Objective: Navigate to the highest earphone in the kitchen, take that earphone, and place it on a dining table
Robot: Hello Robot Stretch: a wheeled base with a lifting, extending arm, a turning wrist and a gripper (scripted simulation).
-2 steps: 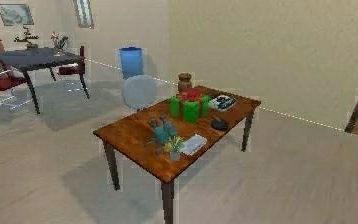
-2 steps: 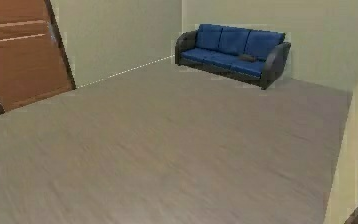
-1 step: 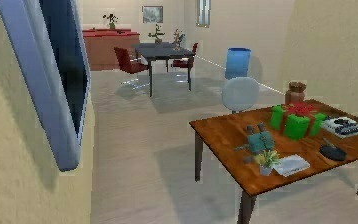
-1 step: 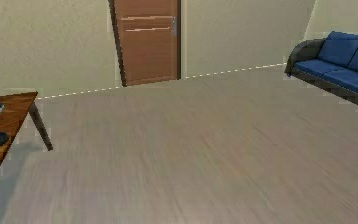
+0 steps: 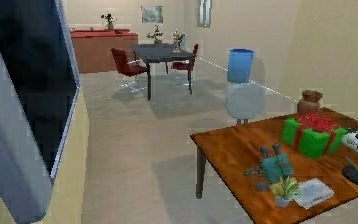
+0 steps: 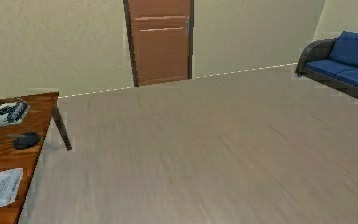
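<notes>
A dark dining table (image 5: 165,53) with red chairs (image 5: 127,65) stands at the far end of the room, with small items on top. Nearer, at the forward view's right, a wooden table (image 5: 237,150) carries a green gift box with a red ribbon (image 5: 312,133), a brown vase (image 5: 309,101), a teal object (image 5: 274,162), a small potted plant (image 5: 284,188) and a paper (image 5: 313,193). A small dark blob (image 6: 27,141) lies on that wooden table (image 6: 32,115) beside a white-and-green item (image 6: 7,112); I cannot tell what it is.
A large dark panel (image 5: 27,70) fills the forward view's left. A red sideboard (image 5: 102,48) lines the back wall. A blue cylinder (image 5: 240,65) and a pale round chair (image 5: 244,100) stand right of the path. The arm side view has a brown door (image 6: 160,40), a blue sofa (image 6: 342,60) and open floor.
</notes>
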